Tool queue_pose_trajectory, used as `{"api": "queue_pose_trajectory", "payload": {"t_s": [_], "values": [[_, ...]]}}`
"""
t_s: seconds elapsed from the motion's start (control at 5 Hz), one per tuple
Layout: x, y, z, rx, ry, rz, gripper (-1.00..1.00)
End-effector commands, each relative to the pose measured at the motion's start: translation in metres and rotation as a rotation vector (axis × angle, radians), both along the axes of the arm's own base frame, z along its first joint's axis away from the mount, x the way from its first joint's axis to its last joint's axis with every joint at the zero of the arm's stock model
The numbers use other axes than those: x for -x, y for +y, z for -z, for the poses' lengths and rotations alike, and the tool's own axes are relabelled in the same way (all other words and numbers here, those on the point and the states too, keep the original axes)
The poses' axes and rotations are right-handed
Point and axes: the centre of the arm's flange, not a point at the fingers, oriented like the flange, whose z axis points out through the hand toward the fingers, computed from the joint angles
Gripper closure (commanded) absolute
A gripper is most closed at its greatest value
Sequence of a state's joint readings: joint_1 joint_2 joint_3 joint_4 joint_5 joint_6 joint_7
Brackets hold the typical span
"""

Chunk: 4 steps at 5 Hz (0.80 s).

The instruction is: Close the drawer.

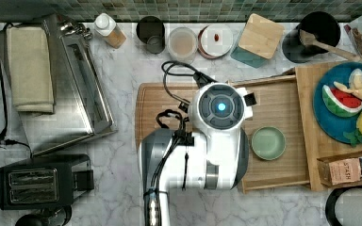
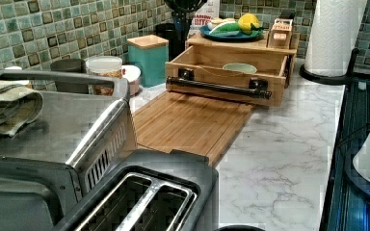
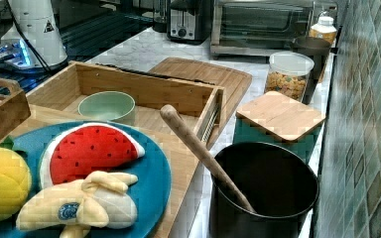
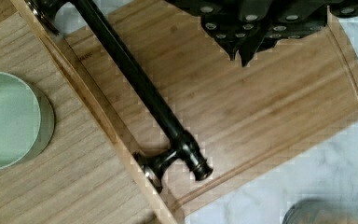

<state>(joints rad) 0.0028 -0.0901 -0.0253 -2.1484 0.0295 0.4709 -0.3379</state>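
We see the drawer (image 2: 231, 65) pulled out over the cutting board (image 2: 188, 122), a green bowl (image 3: 106, 106) inside. Our gripper (image 4: 242, 56) hovers above bare board beside the handle (image 4: 140, 84), fingertips seemingly pressed together.

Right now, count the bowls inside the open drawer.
1. A green bowl sits alone on the floor of the drawer, nearer the side toward the top view's bottom; the arm covers the drawer's front strip there, so something small could be hidden.
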Motion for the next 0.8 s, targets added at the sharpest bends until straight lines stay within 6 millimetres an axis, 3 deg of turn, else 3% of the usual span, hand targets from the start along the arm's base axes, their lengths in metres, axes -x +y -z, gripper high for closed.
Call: {"api": "queue_pose_trajectory", "payload": {"t_s": [0.2,0.4,0.8], "values": [[0.028,0.091,0.037,0.111,0.051,-0.558,1.00],[0.042,0.085,0.063,0.121,0.073,-0.675,1.00],[0.048,0.058,0.129,0.158,0.080,-0.785,1.00]]}}
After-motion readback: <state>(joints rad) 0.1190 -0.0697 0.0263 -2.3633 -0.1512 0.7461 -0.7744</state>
